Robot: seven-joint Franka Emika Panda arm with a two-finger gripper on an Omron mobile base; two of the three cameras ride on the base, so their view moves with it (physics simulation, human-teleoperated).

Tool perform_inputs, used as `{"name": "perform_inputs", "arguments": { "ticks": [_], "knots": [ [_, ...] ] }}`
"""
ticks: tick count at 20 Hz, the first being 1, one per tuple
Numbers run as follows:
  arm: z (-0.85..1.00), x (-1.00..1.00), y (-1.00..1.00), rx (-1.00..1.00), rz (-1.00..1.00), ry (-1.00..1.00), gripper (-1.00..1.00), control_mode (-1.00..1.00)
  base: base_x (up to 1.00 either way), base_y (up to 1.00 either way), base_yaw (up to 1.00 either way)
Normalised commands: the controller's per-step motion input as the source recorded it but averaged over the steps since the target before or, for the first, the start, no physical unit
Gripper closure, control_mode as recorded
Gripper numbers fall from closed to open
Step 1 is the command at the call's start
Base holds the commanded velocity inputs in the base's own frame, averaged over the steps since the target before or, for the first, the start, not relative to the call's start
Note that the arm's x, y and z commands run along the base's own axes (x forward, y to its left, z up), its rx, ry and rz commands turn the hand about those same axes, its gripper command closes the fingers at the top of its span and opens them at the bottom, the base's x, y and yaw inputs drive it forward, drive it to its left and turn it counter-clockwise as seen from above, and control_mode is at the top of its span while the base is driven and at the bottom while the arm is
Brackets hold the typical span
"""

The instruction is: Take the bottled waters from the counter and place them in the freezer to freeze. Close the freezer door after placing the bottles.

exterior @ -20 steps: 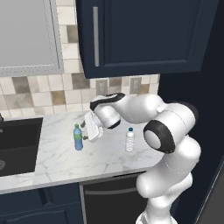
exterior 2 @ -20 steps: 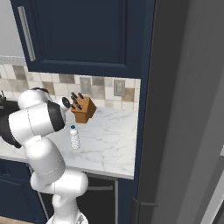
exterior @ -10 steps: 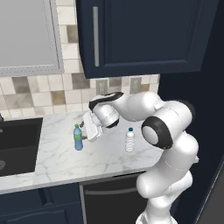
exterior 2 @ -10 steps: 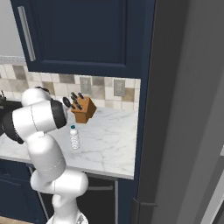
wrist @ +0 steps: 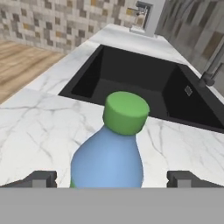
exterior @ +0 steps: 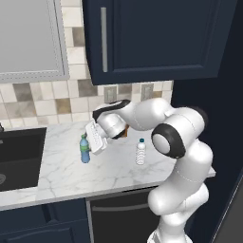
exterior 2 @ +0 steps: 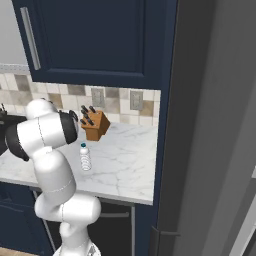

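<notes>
A blue-tinted bottle with a green cap stands on the marble counter, near the sink. My gripper is right beside it, open. In the hand view this bottle fills the gap between the two fingertips, which stand wide apart and do not touch it. The clear ribbed bottle with a blue cap stands upright further right, apart from the hand, and in the right base view the same clear bottle stands in front of the knife block. The grey fridge unit rises at the right.
A black sink is sunk into the counter left of the blue bottle, with its faucet behind it. A wooden knife block stands against the tiled wall. Navy wall cabinets hang overhead; a black dishwasher front sits below.
The hand has edged a little closer around the blue bottle. The jaws stay open and neither bottle has moved.
</notes>
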Motion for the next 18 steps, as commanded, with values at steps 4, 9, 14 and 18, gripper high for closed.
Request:
{"name": "perform_inputs", "arguments": {
  "ticks": [4,9,14,18],
  "knots": [
    [0.00,0.00,0.04,0.00,0.04,0.00,-1.00,-1.00,0.00,0.00,0.00],
    [0.00,0.00,0.02,0.00,0.05,0.01,1.00,-1.00,0.00,0.00,0.00],
    [0.00,0.00,0.00,0.00,0.03,0.00,1.00,-1.00,0.00,0.00,0.00],
    [0.00,0.00,0.00,0.00,0.00,0.00,1.00,-1.00,0.00,0.00,0.00]
  ]
}}
